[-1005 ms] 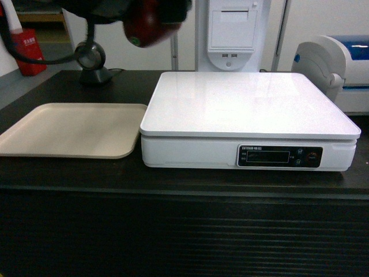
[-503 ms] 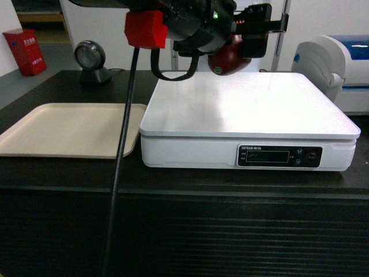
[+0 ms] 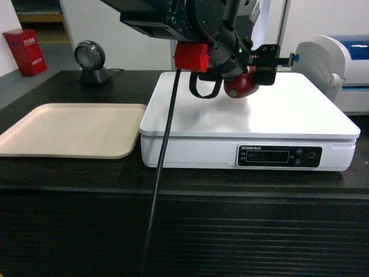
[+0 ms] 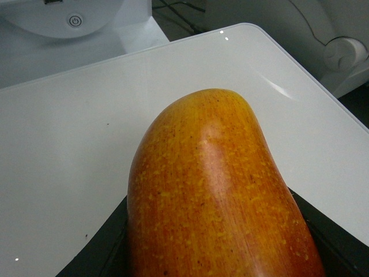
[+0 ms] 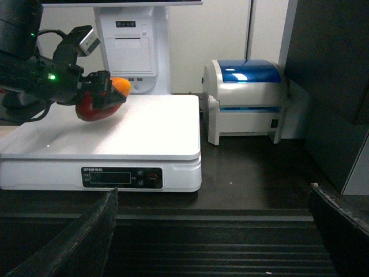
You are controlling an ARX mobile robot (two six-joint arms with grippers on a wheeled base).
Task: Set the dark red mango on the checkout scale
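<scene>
My left gripper [image 3: 249,78] is shut on the dark red mango [image 3: 241,86], holding it low over the back middle of the white scale [image 3: 288,109]. I cannot tell whether fruit and platform touch. In the left wrist view the mango [image 4: 219,190] fills the frame, orange-red and speckled, between the black fingers [image 4: 98,254], with the scale [image 4: 69,133] beneath. The right wrist view shows the mango [image 5: 95,107] over the scale [image 5: 150,127] from the side. My right gripper [image 5: 213,231] stands open and empty, low in front of the ribbed panel of the checkout [image 5: 242,173].
A beige tray [image 3: 69,130] lies left of the scale on the checkout counter [image 3: 173,179]. A round scanner [image 3: 92,60] stands at the back left, a blue-and-white printer [image 5: 245,98] to the scale's right. My left arm's black cable [image 3: 161,173] hangs across the scale's front left corner.
My left arm has carried the mango from the upper left, rightward and down, to low over the scale. The scale and tray have not moved.
</scene>
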